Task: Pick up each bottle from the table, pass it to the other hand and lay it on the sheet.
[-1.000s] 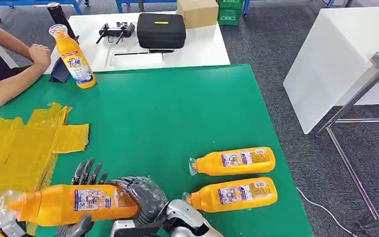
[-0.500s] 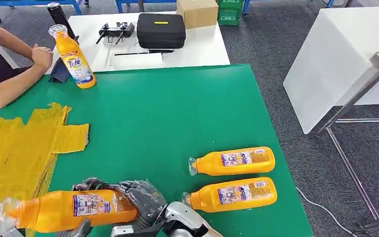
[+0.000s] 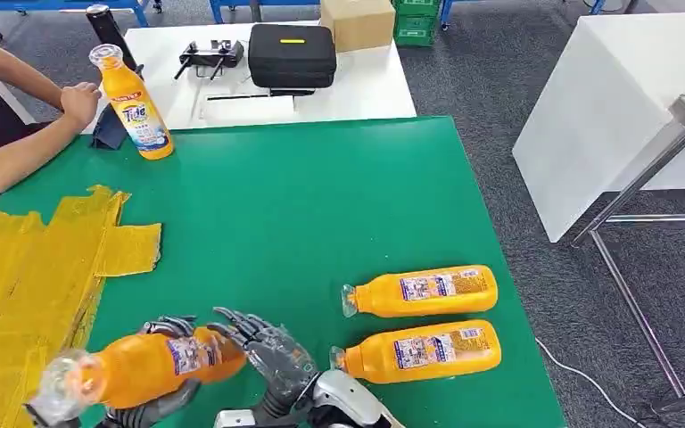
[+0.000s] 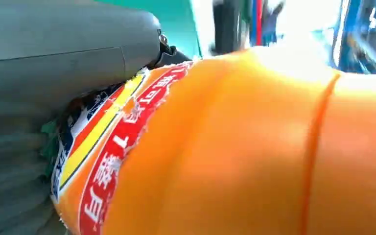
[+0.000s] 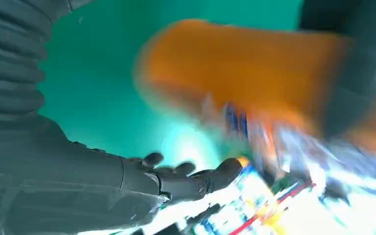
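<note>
At the near edge of the green bench (image 3: 303, 205), the left hand (image 3: 156, 406) grips an orange detergent bottle (image 3: 143, 367), tilted, clear cap toward the yellow sheet (image 3: 27, 276) at the left edge. The right hand (image 3: 272, 352) sits just beside the bottle's base with fingers spread, holding nothing. Two more orange bottles (image 3: 421, 292) (image 3: 419, 350) lie side by side near the near right corner. A fourth bottle (image 3: 134, 105) stands upright at the far left corner, near a person's hand (image 3: 80, 100)
</note>
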